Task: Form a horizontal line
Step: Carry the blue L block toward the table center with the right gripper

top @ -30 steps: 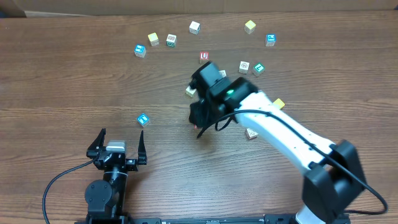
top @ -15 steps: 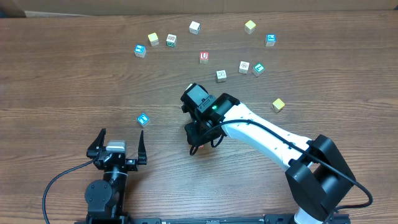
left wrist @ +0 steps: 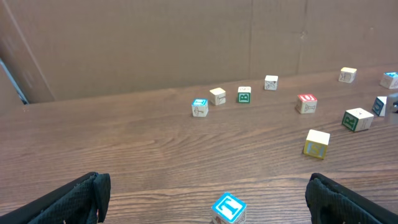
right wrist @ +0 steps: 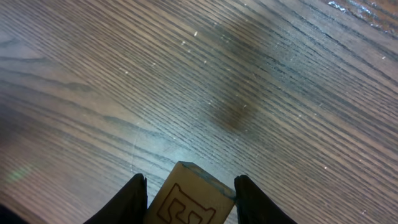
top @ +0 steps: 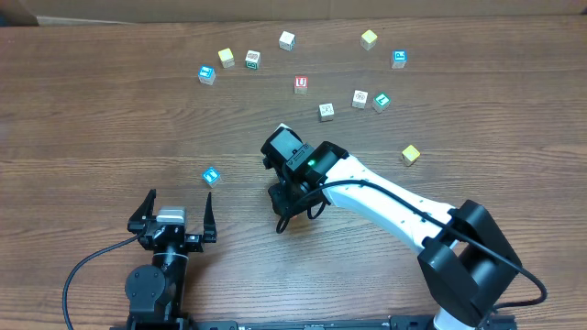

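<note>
- Just to the right of the small blue-faced wooden cube (top: 212, 175), and a little nearer the robot, the right pincer (right wrist: 190, 186) is clamped on a tan wooden letter cube (right wrist: 186, 206). One finger presses each of two opposite side faces, and the dark outlined letter faces the wrist camera.
- That held cube seems clear of the brown wooden bench (top: 92, 119); a soft shadow lies on the grain ahead of it.
- Nearer the robot than the blue-faced cube, the left pincer (top: 177, 206) stands with its fingers wide apart and holds nothing.
- No horizontal line exists yet. Most of the other cubes lie scattered well beyond the blue-faced cube and to its right, among them a red-lettered cube (top: 301, 83). A plain yellow cube (top: 411, 154) sits far to the right.
- Handling, as I judge it: the letter cube is light, rigid and hard, so it needs no gentle squeeze and should not crush or chip easily.
- Its flat, smooth faces could let it pivot if it is pinched near an edge or corner.
- The best hold is square on two opposite faces at mid-height, leaving free the faces that must butt against neighbours.
- Being so light, a cube already set down would likely slide if a finger or another cube brushes it.
</note>
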`<state>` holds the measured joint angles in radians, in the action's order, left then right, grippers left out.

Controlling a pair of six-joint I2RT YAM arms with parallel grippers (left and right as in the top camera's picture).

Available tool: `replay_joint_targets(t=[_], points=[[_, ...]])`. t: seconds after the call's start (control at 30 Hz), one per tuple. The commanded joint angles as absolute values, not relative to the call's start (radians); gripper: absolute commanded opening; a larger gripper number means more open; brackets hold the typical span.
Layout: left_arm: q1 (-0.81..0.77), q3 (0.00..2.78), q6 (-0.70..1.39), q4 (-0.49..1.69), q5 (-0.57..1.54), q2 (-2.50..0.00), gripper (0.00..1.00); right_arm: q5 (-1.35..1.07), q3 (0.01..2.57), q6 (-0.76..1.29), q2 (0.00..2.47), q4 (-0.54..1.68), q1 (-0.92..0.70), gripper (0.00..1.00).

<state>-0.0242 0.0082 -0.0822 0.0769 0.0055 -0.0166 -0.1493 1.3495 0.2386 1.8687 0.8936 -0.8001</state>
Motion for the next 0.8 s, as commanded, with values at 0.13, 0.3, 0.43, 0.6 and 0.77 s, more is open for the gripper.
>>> replay_joint_targets(t=[0.13, 0.3, 0.43, 0.6, 0.77], points=[[-0.021, 0.005, -0.101, 0.078, -0.001, -0.006, 1.00, -0.135, 1.341, 0.238, 1.892, 0.891, -0.801, 0.38], [-0.020, 0.005, -0.101, 0.078, -0.001, -0.006, 1.00, -0.135, 1.341, 0.238, 1.893, 0.888, -0.801, 0.53], [-0.020, 0.005, -0.101, 0.078, -0.001, -0.006, 1.00, -0.136, 1.341, 0.238, 1.893, 0.888, -0.796, 0.66], [-0.020, 0.005, -0.101, 0.078, -0.001, -0.006, 0.99, -0.137, 1.341, 0.239, 1.893, 0.889, -0.796, 0.69], [-0.020, 0.005, -0.101, 0.078, -0.001, -0.006, 1.00, -0.137, 1.341, 0.239, 1.893, 0.894, -0.796, 0.69]])
